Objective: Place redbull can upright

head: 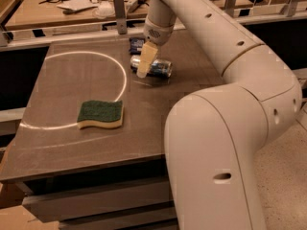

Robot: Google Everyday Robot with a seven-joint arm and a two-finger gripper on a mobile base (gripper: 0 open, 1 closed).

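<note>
The redbull can (157,67) lies on its side on the brown table (72,128), silver and blue, towards the far middle. My gripper (144,64) hangs from the white arm right over the can's left end, its cream fingers (146,57) pointing down at the table in front of the can. The left-middle part of the can is hidden behind the fingers.
A small flat dark-blue packet (136,44) lies just behind the can. A green and yellow sponge (100,114) lies at the front left. A white curved line (120,75) is marked on the table. The arm's large white body (216,152) fills the right foreground. A cluttered bench (72,4) stands behind.
</note>
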